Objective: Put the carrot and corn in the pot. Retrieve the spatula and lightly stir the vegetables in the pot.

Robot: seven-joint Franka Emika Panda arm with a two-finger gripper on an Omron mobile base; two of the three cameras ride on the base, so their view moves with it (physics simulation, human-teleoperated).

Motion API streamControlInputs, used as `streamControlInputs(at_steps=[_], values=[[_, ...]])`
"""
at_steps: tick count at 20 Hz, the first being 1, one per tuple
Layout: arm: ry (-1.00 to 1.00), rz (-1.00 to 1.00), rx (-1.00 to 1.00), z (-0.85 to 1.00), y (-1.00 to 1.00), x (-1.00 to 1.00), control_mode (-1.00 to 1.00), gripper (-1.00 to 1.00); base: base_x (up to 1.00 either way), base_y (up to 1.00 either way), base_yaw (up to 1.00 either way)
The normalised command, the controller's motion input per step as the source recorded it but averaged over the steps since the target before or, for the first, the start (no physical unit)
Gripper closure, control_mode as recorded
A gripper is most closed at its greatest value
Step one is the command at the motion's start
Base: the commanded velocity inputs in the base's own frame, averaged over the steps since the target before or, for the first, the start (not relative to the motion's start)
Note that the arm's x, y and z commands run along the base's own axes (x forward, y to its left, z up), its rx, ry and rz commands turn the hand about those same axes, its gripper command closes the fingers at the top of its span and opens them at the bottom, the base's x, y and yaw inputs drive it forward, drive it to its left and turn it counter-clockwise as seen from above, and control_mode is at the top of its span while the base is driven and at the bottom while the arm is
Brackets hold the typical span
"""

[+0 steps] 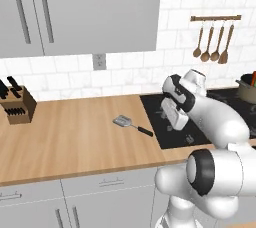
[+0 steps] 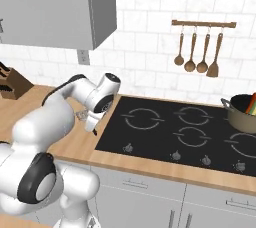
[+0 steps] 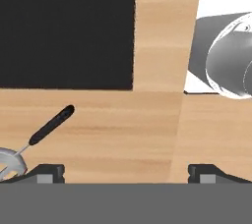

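So the pot (image 2: 243, 114) sits on the right end of the black glass cooktop (image 2: 165, 132), and I can see an orange-red tip plus a bit of green poking over its dark rim. That reads to me as the carrot (image 2: 253, 99) and the corn already inside, though the corn itself is too small and cut off to pick out properly. If that's right, the dropping-in part is done and the spatula fetch is the step in hand.

The spatula (image 1: 131, 124) lies flat on the wooden counter (image 1: 70, 137), just left of the cooktop edge, grey slotted blade pointing away from the stove and thin black handle angled toward it. The handle end is nearest the arm, which is probably the easier bit to grab: it's a slim round stick, while the blade is flat sheet metal hugging the wood.

The gripper (image 3: 125, 171) is spread wide with nothing between the fingers, hovering over the counter beside the cooktop. In the hand view the handle sits off to one side of the fingertips (image 3: 47, 173), with the blade curving out at the corner, so it isn't lined up yet. My guess is it needs to slide over and rotate so the fingers straddle the handle.

The brown wooden spoons (image 2: 197, 49) on the wall rail are decoys, as is the knife block (image 1: 17, 106) far left. Smooth wood and a thin handle could mean it skates when pinched.
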Motion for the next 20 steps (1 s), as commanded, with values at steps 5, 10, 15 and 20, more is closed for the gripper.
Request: streamControlInputs(at_steps=[5,10,15,20], values=[[0.01,-0.26,0.09,-0.43,0.14,0.99,-1.0,-1.0,0.0,0.0,0.0],[0.15,-0.19,0.01,-0.48,0.48,0.73,-1.0,-1.0,0.0,0.0,0.0],[0.27,-0.19,0.0,-0.48,0.46,0.44,-1.0,-1.0,0.0,0.0,0.0],[0.18,-0.19,0.0,-0.36,0.05,0.3,-1.0,-1.0,0.0,0.0,0.0]])
